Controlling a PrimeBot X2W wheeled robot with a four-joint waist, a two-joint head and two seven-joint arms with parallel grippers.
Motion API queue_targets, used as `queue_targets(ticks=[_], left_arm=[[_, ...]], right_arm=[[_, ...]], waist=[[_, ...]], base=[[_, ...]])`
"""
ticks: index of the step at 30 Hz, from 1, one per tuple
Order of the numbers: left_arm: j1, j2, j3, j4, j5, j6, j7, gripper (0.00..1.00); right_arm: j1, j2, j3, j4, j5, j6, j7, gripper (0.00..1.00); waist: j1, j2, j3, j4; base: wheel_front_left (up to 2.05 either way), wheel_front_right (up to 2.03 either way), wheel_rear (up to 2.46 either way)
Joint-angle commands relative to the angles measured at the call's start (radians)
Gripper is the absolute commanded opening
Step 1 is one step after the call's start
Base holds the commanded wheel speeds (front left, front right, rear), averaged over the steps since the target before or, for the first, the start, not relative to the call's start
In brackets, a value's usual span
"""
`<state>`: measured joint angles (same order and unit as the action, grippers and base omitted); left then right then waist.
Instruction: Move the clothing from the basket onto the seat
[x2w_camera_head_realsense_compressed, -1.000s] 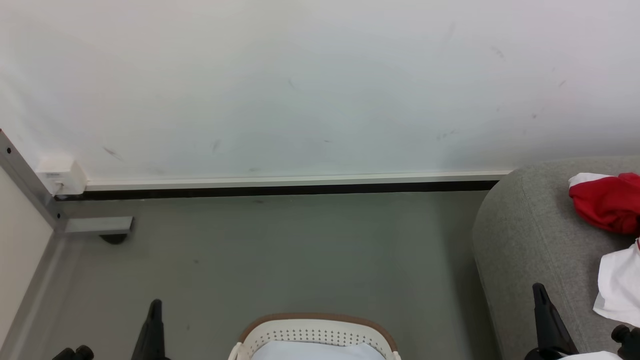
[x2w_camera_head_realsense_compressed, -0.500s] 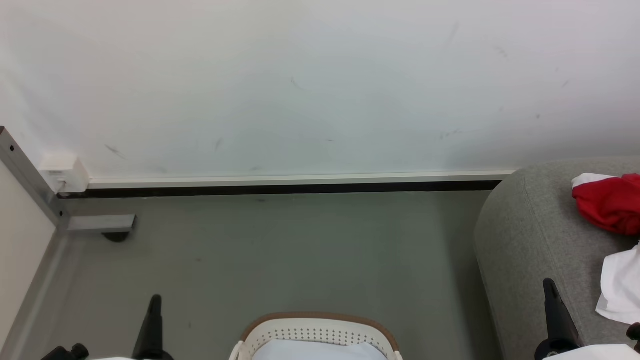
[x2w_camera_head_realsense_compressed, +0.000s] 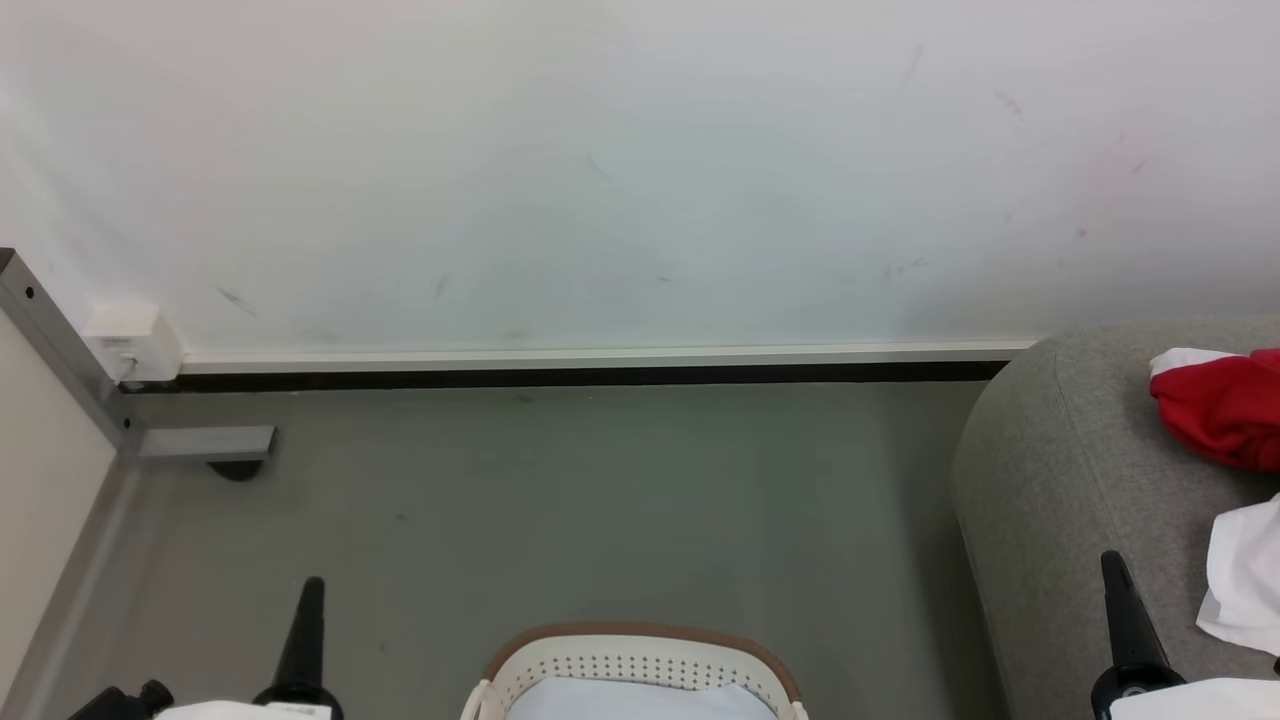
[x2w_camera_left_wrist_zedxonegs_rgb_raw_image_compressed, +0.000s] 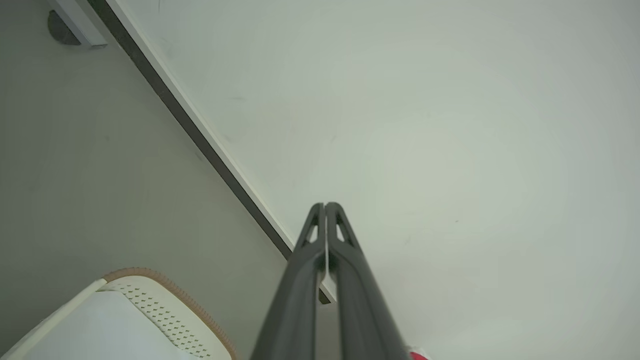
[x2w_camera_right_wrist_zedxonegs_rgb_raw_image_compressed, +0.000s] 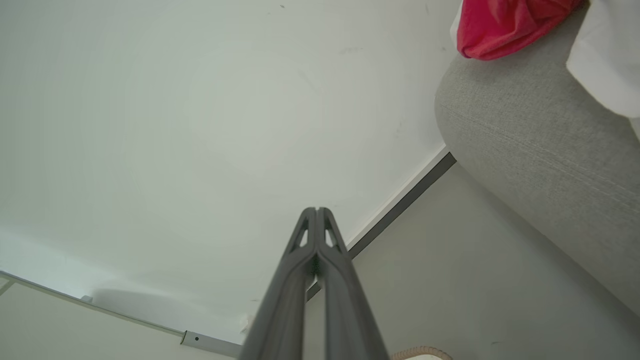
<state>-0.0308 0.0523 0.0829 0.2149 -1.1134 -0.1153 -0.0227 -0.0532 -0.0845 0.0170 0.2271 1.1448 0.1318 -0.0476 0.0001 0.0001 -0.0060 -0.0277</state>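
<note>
Red clothing (x2w_camera_head_realsense_compressed: 1225, 405) lies on the seat (x2w_camera_head_realsense_compressed: 1060, 470) at right, pale cloth (x2w_camera_head_realsense_compressed: 640, 702) in the basket (x2w_camera_head_realsense_compressed: 640, 665) bottom centre, so left hand (x2w_camera_left_wrist_zedxonegs_rgb_raw_image_compressed: 325, 205) and right hand (x2w_camera_right_wrist_zedxonegs_rgb_raw_image_compressed: 316, 210), fingers pressed together, seem ready to fetch more.

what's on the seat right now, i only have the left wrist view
Observer: A red garment and a white cloth lie on the grey seat, at the robot's right.
Operator: is the right gripper holding anything
Observer: No. In its wrist view the right gripper is shut with nothing between its fingers, pointing at the wall.
Operator: does the basket touch the seat
Observer: No. In the head view a strip of bare floor separates the basket from the seat.
</note>
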Motion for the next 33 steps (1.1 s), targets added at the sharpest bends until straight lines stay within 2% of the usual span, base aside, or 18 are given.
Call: queue_targets(ticks=[1,33], left_arm=[[-0.021,0.004,0.005,-0.005,-0.036,-0.007,0.008,0.00],[-0.056,0.001,0.022,0.017,-0.302,-0.013,0.084,0.00]], right_arm=[[-0.022,-0.001,-0.011,-0.004,0.036,-0.001,0.009,0.00],[-0.043,0.008,-0.067,0.008,0.296,-0.002,0.085,0.00]], waist=[[0.0000,-0.0001,0.000,0.001],[0.0000,-0.0001,0.005,0.014]], base=[[0.00,0.00,0.00],[0.00,0.00,0.00]])
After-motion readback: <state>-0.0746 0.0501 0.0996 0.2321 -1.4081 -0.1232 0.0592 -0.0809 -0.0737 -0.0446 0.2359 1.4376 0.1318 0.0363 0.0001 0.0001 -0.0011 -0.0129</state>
